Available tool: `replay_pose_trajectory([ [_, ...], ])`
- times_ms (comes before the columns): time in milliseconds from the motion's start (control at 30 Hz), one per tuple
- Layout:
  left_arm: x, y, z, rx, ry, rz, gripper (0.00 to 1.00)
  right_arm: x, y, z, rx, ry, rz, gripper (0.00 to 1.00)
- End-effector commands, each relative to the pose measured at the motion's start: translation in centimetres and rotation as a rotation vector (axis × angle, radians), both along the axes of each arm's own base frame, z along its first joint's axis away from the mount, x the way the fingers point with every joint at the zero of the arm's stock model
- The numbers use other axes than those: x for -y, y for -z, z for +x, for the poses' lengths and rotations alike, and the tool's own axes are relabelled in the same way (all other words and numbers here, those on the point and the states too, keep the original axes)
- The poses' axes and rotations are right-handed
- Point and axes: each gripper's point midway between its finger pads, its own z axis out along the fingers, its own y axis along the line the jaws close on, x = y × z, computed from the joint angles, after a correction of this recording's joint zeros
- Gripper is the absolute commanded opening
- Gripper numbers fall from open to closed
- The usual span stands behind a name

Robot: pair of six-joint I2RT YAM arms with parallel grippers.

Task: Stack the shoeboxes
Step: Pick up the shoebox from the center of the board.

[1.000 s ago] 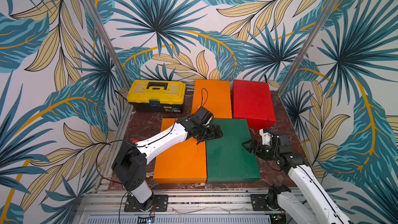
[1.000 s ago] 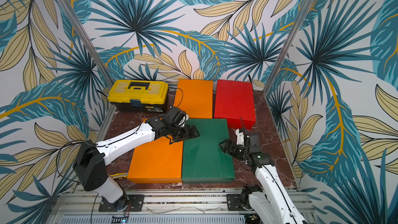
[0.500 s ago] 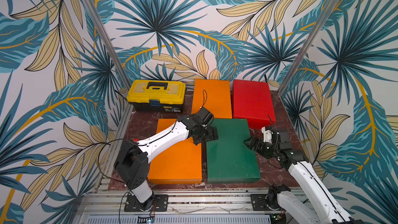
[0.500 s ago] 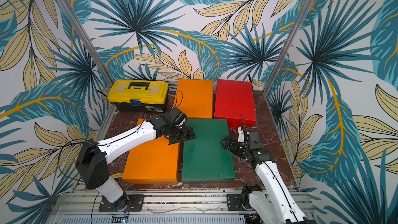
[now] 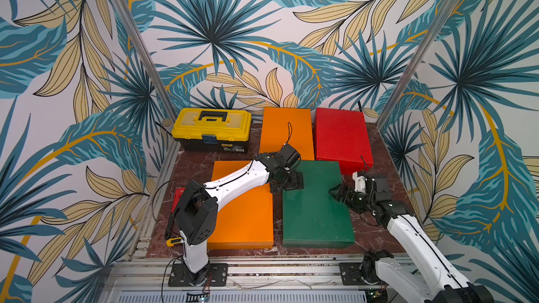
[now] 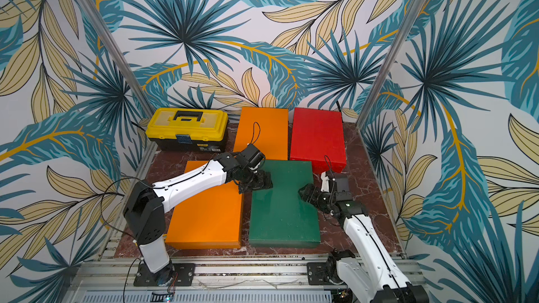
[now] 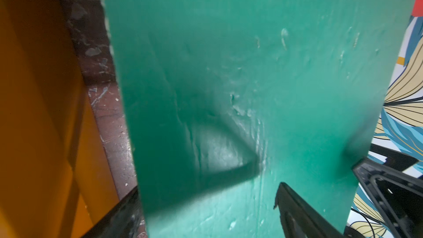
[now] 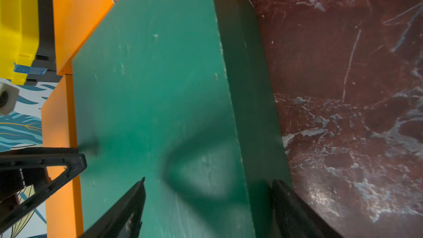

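Left wrist view: the left pincer (image 7: 208, 188) stands released astride the left edge of the dark green rectangular lidded shoebox (image 7: 229, 65); the right pincer (image 8: 209, 180), likewise released, straddles its right edge. The box lies flat on the marble surface (image 5: 198, 170), near centre, just beside the near orange rectangular shoebox (image 5: 245, 220). Judged step: grasping; next, both pincers must clench together before any lift.

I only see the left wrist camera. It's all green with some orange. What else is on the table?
Observer: A yellow toolbox at the back left.
Operator: How many boxes are there?
Observer: Four: the green box, the red box, a near orange box and a far orange box.
Operator: Is any stacked yet?
Observer: No, none sits on another.
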Motion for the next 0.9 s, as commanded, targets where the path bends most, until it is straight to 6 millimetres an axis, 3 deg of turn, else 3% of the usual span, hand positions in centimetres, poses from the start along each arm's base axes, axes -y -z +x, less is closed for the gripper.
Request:
replay_pose_trajectory([
  [0, 1.0, 0.4, -0.1, -0.009, 0.008, -0.006, 0.9, -0.2, 1.5, 0.0, -0.02, -0.001, 0.019, 0.87],
  [167, 2.0, 0.8, -0.1, -0.013, 0.019, -0.042, 0.88, -1.0, 2.8, 0.5, -0.06, -0.028, 0.056, 0.83],
  [300, 3.2, 0.5, 0.0, -0.004, 0.034, -0.088, 0.87, -2.2, 1.7, 1.0, -0.024, -0.07, 0.124, 0.72],
  [467, 4.4, -0.5, 0.1, 0.004, 0.043, -0.14, 0.86, -3.5, -1.3, 1.1, 0.043, -0.119, 0.205, 0.62],
  [867, 5.5, -6.1, -1.3, 0.059, 0.065, -0.251, 0.86, -4.7, -8.6, -0.9, 0.113, -0.149, 0.284, 0.57],
])
